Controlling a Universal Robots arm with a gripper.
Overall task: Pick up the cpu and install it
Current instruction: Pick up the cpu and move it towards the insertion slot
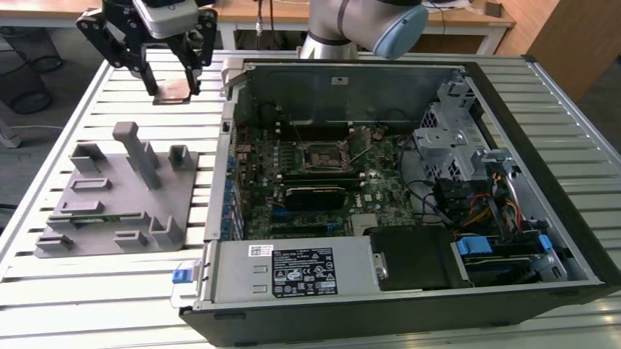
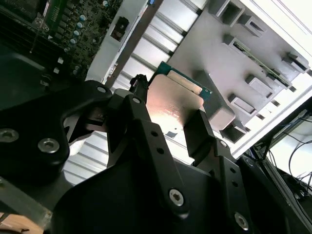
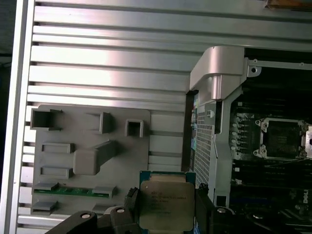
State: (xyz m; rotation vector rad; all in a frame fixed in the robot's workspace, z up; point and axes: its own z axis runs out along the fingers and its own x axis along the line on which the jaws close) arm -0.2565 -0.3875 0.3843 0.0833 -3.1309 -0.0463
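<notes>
Exterior view: the tool point(image 1: 174, 83) was clamped on the cpu point(image 1: 176, 93) by its opposite edges, holding it above the slatted counter point(image 1: 116, 105), just outside the open computer case point(image 1: 580, 218), well apart from the case's motherboard socket point(image 1: 321, 154)

At the top of the exterior view, the arm point(image 1: 335, 29) is a silver-grey tube with a rounded pale blue joint cap point(image 1: 400, 29). The gripper point(image 1: 173, 89), upper left, is black linked bars under a whitish block point(image 1: 165, 14). In the second wrist view its matte black fingers point(image 2: 146, 131) carry small holes and silver hex screws point(image 2: 176, 196)
</notes>
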